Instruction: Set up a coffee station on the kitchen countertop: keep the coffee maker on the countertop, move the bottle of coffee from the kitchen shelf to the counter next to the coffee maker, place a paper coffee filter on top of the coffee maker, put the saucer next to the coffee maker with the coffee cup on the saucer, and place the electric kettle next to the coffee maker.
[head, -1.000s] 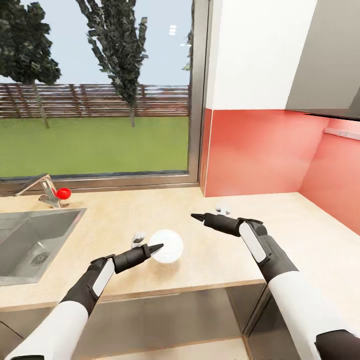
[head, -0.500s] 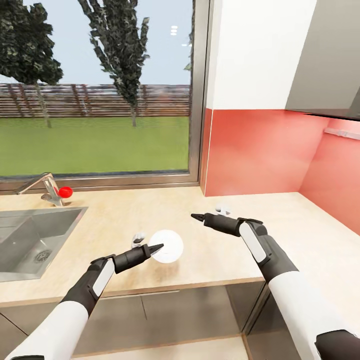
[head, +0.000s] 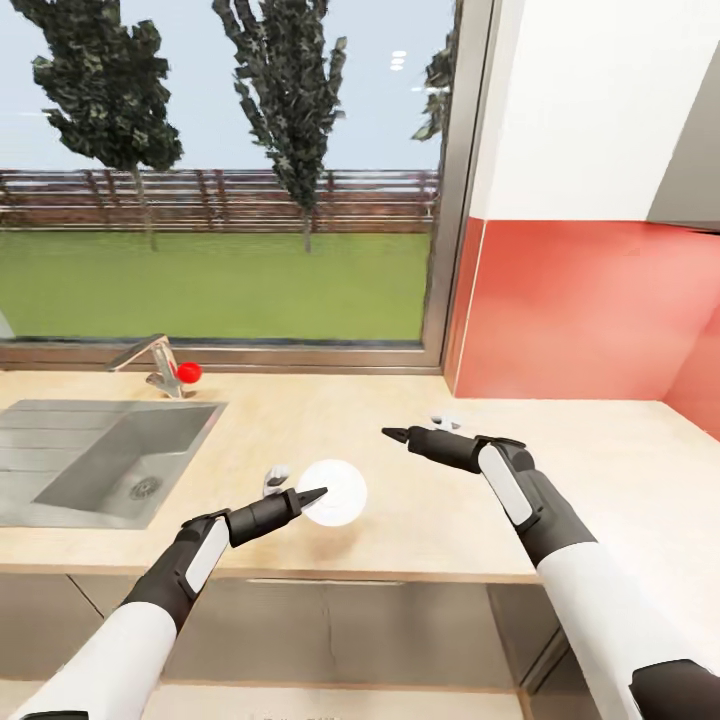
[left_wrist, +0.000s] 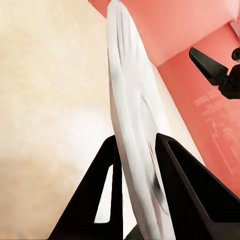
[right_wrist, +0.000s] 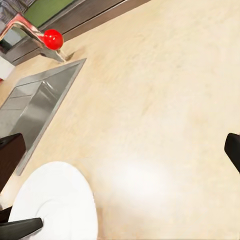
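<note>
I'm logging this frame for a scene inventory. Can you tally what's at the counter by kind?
Saucer: 1
Sink: 1
Faucet: 1
Robot tools, left and right: 2
Total: 5

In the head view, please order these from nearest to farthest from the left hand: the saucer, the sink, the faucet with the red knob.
1. Saucer: gripped in the left hand, above the countertop.
2. Sink: set into the counter, on the robot's left.
3. Faucet: behind the sink, at the window.

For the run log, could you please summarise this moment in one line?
left gripper: gripping round white saucer | right gripper: empty | beige wooden countertop below
</note>
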